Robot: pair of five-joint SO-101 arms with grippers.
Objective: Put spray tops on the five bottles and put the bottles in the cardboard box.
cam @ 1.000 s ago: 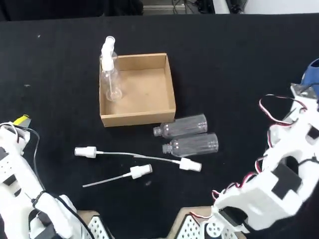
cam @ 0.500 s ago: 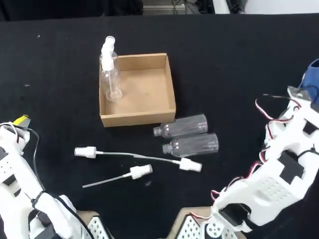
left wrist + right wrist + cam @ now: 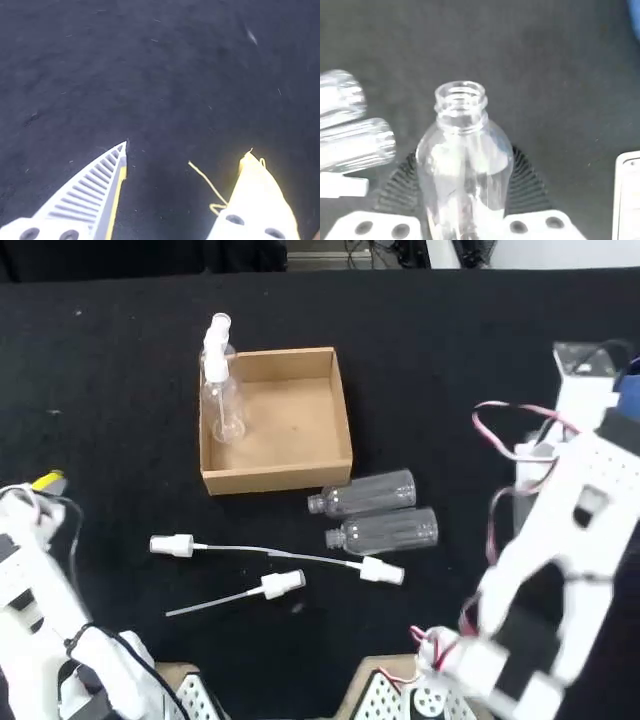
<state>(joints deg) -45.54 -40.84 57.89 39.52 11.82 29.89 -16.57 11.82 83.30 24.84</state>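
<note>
My right gripper (image 3: 465,170) is shut on a clear bottle (image 3: 462,150) that stands upright with an open, bare neck. In the high view the right arm (image 3: 565,530) rises at the table's right side. Two more bare bottles (image 3: 365,492) (image 3: 385,530) lie side by side in front of the cardboard box (image 3: 275,478). Two bottles with spray tops stand in the box's far left corner. Three loose spray tops (image 3: 172,545) (image 3: 283,584) (image 3: 381,571) with thin tubes lie near the front. My left gripper (image 3: 187,147) hangs open over bare black cloth at the left edge.
The black tablecloth (image 3: 450,360) covers the whole table. A blue object (image 3: 630,385) sits at the right edge behind the right arm. The left arm (image 3: 30,580) stands at the front left corner. Open cloth lies left of and behind the box.
The right arm has lifted and swung up and inward from its low pose at the front right. The left arm, bottles, spray tops and box have stayed put.
</note>
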